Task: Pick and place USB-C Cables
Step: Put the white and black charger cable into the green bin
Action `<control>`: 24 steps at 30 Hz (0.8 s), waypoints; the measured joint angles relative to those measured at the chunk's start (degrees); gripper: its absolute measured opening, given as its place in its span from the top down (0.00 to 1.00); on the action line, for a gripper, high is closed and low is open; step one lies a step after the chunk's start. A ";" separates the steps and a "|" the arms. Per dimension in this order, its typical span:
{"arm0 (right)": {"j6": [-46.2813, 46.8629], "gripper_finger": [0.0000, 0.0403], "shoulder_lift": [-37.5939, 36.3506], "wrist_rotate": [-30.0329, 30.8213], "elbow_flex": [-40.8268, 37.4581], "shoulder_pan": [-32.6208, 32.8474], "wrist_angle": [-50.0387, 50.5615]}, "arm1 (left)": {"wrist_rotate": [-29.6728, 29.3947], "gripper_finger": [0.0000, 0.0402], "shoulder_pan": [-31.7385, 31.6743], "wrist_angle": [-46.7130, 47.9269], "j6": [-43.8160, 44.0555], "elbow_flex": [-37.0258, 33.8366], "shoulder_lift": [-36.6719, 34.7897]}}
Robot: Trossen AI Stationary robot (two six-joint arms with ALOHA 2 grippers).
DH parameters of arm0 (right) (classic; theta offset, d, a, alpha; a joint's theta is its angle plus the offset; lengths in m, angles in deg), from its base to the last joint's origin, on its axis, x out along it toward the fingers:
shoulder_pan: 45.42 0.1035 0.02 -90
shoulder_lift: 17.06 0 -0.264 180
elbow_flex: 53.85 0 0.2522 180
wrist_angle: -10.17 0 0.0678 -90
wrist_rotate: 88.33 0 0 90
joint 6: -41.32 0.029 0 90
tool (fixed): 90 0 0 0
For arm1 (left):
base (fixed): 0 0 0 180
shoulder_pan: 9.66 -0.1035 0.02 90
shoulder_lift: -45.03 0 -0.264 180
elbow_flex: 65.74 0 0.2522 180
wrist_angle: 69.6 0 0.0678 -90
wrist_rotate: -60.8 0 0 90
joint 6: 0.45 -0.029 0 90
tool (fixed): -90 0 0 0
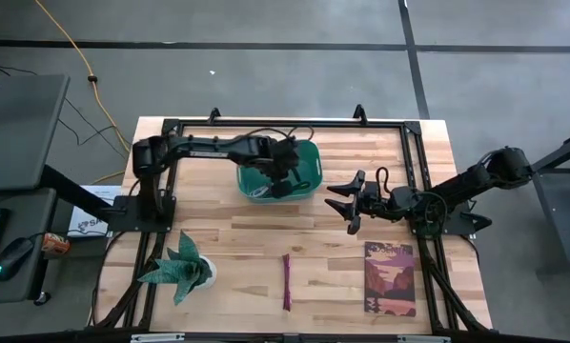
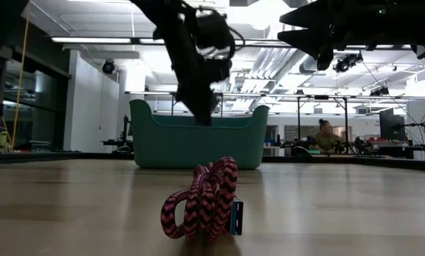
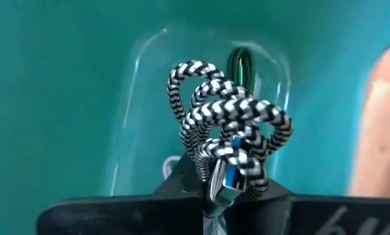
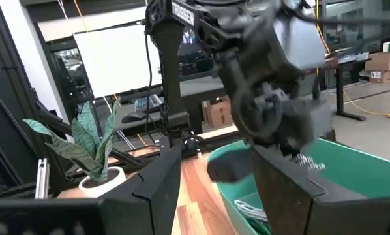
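The left gripper (image 1: 283,171) hangs over the teal bin (image 1: 309,152), clamped on a black-and-white braided cable (image 3: 227,130). A green cable (image 3: 242,64) and a pale one (image 4: 250,210) lie inside the bin. The maroon cable (image 1: 287,281) lies on the tabletop (image 1: 237,238), well short of the bin, so it seems to be the one left. The right gripper (image 1: 343,202) waits beside the bin, fingers spread wide.

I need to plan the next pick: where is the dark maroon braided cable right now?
In the high view the dark maroon braided cable bundle lies on the wooden table's front middle, between the potted plant and the picture book, untouched by either arm.
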 joint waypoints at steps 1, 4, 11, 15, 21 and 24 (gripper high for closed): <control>0.00 0.56 0.00 0.00 0.00 0.01 0.16 | 0.03 1.00 -0.01 -0.16 0.00 0.04 0.97; 0.13 0.56 0.00 0.00 0.00 0.00 0.23 | 0.02 1.00 -0.12 0.39 -0.02 0.05 3.39; 0.05 0.56 0.00 0.02 0.00 0.00 0.25 | 0.28 1.00 -0.58 3.30 -1.28 0.05 6.21; 0.02 0.56 0.00 0.04 0.00 0.00 0.30 | 0.26 0.99 -0.60 3.13 -1.33 0.05 6.35; 0.11 0.56 0.00 0.06 0.00 0.01 0.87 | 0.29 0.93 -0.57 2.82 -1.95 0.03 6.35; 0.12 0.56 0.00 0.06 0.00 0.00 1.02 | 0.29 0.89 -0.50 2.74 -1.95 0.01 6.35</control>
